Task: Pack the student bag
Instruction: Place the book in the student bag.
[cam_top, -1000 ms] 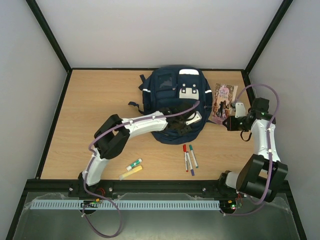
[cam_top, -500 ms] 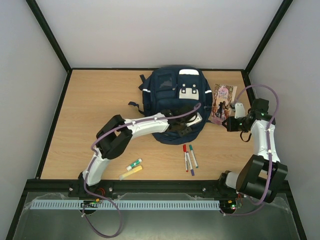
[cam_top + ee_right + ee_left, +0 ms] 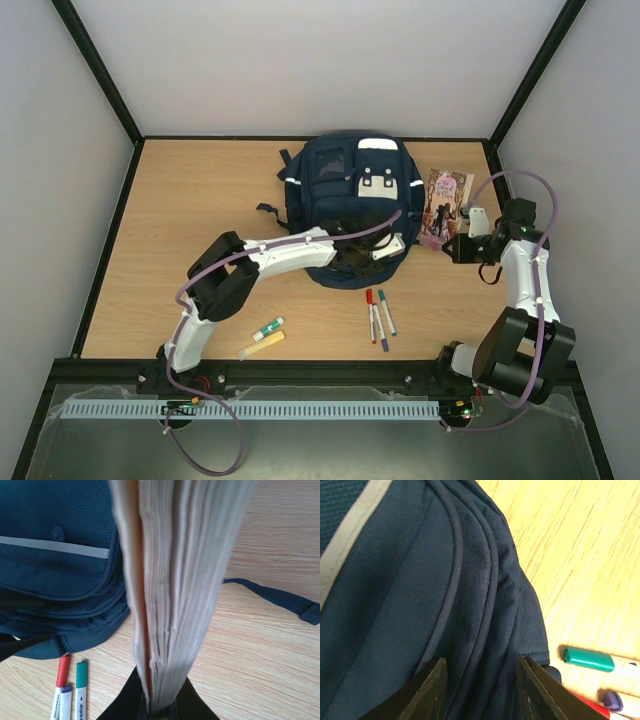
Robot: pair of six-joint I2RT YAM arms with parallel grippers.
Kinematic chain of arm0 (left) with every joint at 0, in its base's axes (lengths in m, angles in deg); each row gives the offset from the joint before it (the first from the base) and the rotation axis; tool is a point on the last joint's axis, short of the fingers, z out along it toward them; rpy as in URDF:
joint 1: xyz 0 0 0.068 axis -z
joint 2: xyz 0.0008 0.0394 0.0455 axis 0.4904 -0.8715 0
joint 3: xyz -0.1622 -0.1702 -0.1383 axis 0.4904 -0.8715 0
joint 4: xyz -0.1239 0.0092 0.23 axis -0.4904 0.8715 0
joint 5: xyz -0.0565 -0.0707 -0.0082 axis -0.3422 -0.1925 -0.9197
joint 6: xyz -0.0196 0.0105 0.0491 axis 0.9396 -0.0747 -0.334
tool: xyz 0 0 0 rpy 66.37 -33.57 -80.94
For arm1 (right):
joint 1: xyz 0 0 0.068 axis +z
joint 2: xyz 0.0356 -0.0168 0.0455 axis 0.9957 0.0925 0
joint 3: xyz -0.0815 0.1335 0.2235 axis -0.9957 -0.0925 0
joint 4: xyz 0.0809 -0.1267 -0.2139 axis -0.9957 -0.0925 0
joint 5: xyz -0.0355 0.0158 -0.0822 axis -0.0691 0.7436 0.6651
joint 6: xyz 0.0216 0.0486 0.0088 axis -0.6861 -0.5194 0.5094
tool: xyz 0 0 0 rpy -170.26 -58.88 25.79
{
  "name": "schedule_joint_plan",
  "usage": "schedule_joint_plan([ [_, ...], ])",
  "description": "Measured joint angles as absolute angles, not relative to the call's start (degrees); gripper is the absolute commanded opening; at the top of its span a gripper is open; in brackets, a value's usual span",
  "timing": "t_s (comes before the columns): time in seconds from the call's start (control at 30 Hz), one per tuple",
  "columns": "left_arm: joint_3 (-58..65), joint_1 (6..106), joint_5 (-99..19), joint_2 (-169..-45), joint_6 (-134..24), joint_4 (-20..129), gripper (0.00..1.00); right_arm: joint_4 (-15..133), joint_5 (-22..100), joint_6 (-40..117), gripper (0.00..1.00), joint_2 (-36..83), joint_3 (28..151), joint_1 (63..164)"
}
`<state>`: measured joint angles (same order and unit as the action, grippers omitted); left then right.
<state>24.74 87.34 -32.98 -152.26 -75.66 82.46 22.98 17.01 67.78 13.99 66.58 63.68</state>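
The student bag is a navy backpack lying flat at the table's middle back. My left gripper presses down on its lower right corner. In the left wrist view its dark fingers stand apart astride a ridge of the student bag's piped fabric, which fills the gap. My right gripper sits right of the bag, shut on the near edge of a paperback book. From the right wrist the book shows page edges on, clamped in the right gripper.
Three markers lie on the wood just in front of the bag; the green marker is close to my left fingers. A glue stick and a highlighter lie near the front left. A loose bag strap trails over the wood beyond the book.
My left gripper has shifted a little over the bag's corner and its jaws have narrowed around the fabric. The right arm keeps the book almost still.
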Motion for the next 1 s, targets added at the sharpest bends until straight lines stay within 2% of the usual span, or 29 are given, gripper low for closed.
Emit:
schedule_joint_plan([
  [0.1, 26.77, 87.49, -32.72, -154.27, -75.59, 83.31, 0.44, 23.01, 16.53, 67.48, 0.01, 14.02, 66.34, 63.68],
  [0.27, 31.54, 87.76, -30.71, -158.25, -75.7, 85.54, 0.37, 23.05, 15.88, 67.02, 0.01, 14.04, 66.06, 63.68],
  [0.47, 33.57, 88.41, -26.31, -160.26, -75.33, 85.89, 0.16, 23.22, 15.72, 66.91, 0.01, 14.06, 65.69, 63.68],
  [0.63, 32.52, 88.43, -24.08, -159.17, -74.02, 84.38, 0.03, 24.62, 15.61, 65.99, 0.01, 15.39, 65.66, 63.68],
  [0.87, 24.11, 88.17, -22.9, -149.84, -69.82, 80.73, 0.02, 28.71, 16.86, 63.35, 0.01, 23.22, 67.22, 64.79],
  [1.0, 18.73, 88.37, -20.76, -142.8, -67.35, 78.96, 0.03, 30.55, 18.52, 62.17, 0.01, 28.62, 70.12, 69.36],
])
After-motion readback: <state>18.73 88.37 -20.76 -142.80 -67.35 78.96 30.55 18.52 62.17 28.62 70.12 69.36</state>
